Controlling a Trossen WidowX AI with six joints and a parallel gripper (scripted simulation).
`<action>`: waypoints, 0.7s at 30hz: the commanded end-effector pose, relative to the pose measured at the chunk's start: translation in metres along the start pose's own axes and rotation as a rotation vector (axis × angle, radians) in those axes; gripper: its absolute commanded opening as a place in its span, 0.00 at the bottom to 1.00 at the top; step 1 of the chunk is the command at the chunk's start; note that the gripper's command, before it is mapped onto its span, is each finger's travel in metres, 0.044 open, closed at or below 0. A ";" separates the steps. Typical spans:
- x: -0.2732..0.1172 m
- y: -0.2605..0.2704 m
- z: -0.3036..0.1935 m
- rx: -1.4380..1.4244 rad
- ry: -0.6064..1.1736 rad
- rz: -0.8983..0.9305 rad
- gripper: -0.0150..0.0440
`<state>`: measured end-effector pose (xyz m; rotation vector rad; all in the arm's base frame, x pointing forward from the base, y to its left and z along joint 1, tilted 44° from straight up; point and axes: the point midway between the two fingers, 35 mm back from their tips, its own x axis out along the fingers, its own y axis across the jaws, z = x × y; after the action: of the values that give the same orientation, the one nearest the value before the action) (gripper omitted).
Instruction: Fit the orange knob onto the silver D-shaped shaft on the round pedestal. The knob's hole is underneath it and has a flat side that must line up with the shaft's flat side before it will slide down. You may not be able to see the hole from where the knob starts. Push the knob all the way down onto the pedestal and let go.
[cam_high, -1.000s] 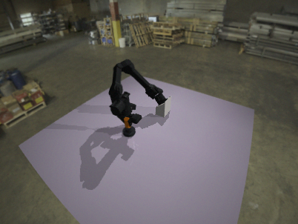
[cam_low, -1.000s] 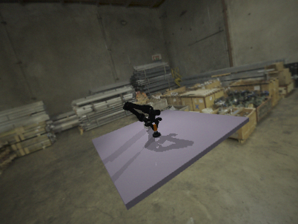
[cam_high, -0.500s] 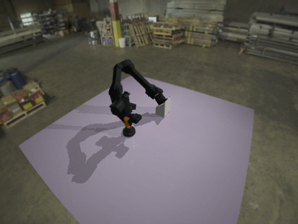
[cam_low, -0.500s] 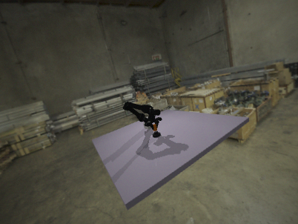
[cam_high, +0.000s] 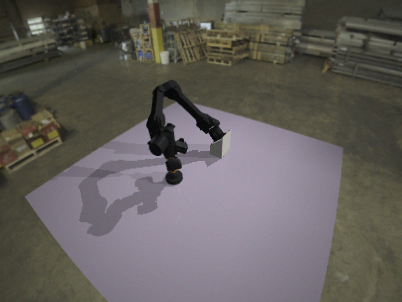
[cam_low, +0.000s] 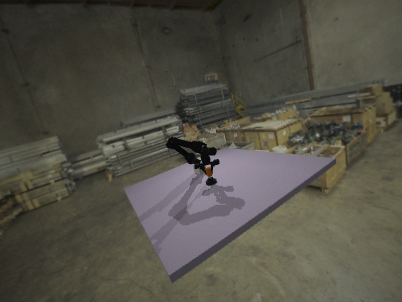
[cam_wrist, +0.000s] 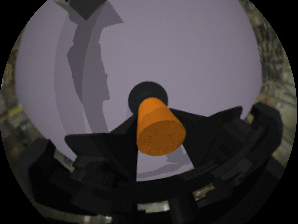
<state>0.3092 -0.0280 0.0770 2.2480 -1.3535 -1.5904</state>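
Orange knob (cam_high: 174, 172) (cam_low: 209, 171) (cam_wrist: 161, 135) is clenched in the gripper (cam_high: 174, 165) (cam_low: 209, 170) (cam_wrist: 152, 113), one dark finger to each side. Knob sits over the round pedestal (cam_high: 174, 179) (cam_low: 211, 182) (cam_wrist: 145, 92); in the wrist view its narrower far end overlaps the pedestal disc. Silver shaft is hidden, so seating and flat-side match can't be told.

Lilac tabletop (cam_high: 250, 225) (cam_low: 270, 175) (cam_wrist: 200, 50) has straight edges and a thick side visible in the exterior view. Pedestal stands well inside those edges, with open surface running toward the near corner in the top view. Tighter on the arm's side: black arm (cam_high: 186, 103) (cam_low: 185, 146) arches up from beside a pale upright panel (cam_high: 226, 144) (cam_low: 197, 170) and folds back down to the knob. Panel is near the pedestal but apart from it.

Knob is matte orange, tapered, with a broad round end facing the wrist camera and fine dark speckling. Pedestal is dark, low, disc-shaped. Tabletop looks smooth, plain, crossed by jagged arm shadows. Gripper fingers are black and angular. Around it: grey concrete floor (cam_high: 115, 80) (cam_low: 300, 240), stacked wooden pallets (cam_high: 227, 47).
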 end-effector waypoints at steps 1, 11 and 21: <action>0.001 0.000 0.000 0.286 0.003 -0.003 0.25; 0.002 0.002 0.000 0.984 0.002 -0.004 0.25; -0.001 0.001 -0.001 1.367 0.002 -0.004 0.25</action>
<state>0.3083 -0.0295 0.0767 2.6582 -2.8789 -0.6765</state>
